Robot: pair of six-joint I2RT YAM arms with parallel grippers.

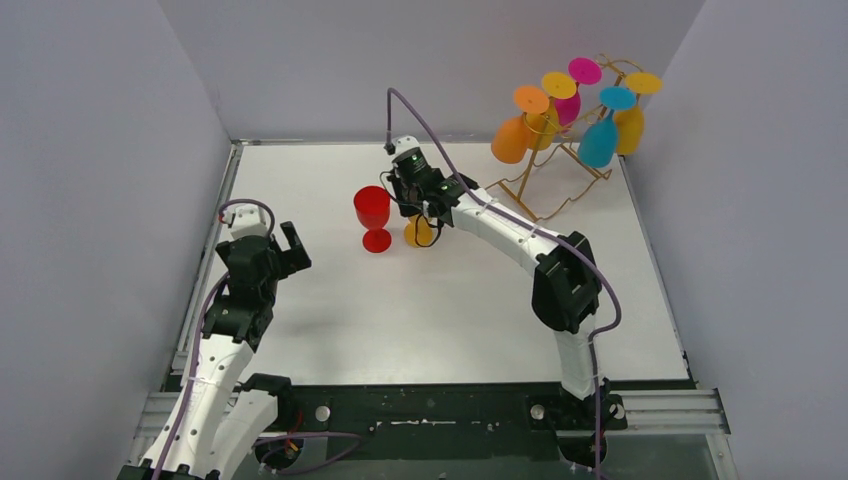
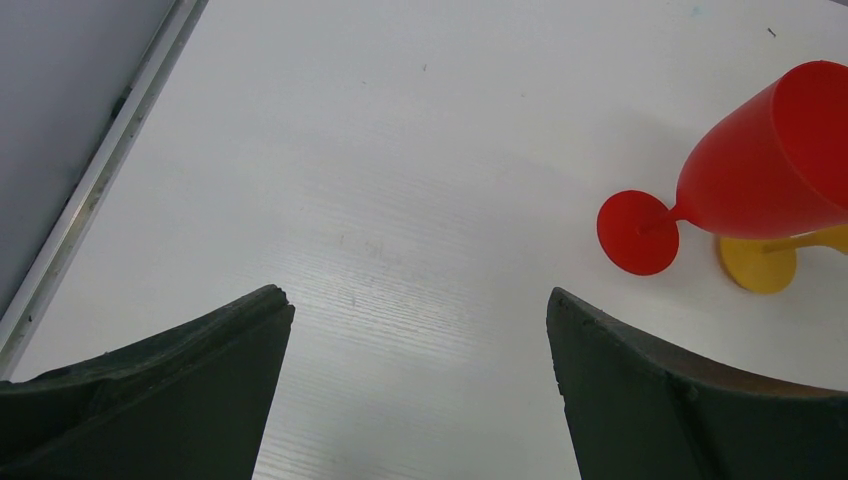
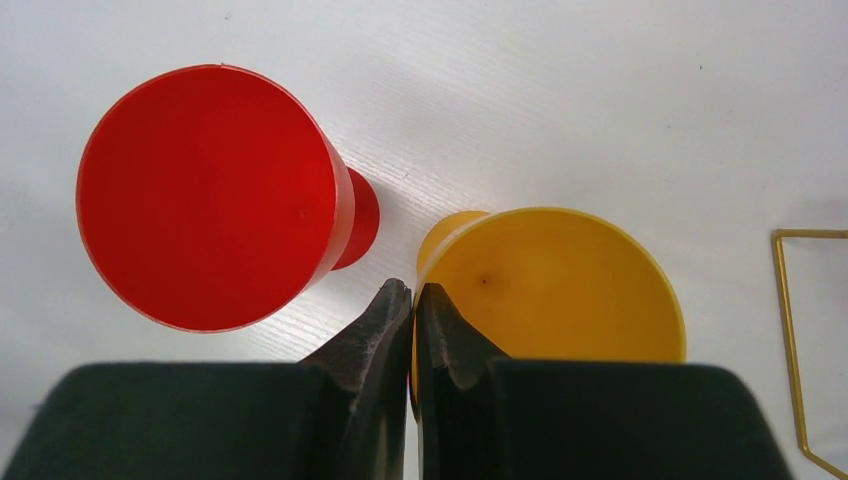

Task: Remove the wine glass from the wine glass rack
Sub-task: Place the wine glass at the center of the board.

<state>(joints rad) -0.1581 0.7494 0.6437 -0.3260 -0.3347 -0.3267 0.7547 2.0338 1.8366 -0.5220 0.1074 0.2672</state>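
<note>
Standing upright, yellow wine glass [image 3: 560, 290], mouth up

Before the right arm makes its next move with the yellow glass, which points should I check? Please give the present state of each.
1. Right gripper shut on the rim of the yellow glass: ok.
2. Yellow glass foot resting on the table: looks ok.
3. Red glass upright, its rim apart from the yellow one: ok.
4. Feet of the two glasses apart: cannot tell.
5. Left gripper open, away from both glasses: ok.
6. Wine glass rack standing apart from the right arm: ok.
</note>
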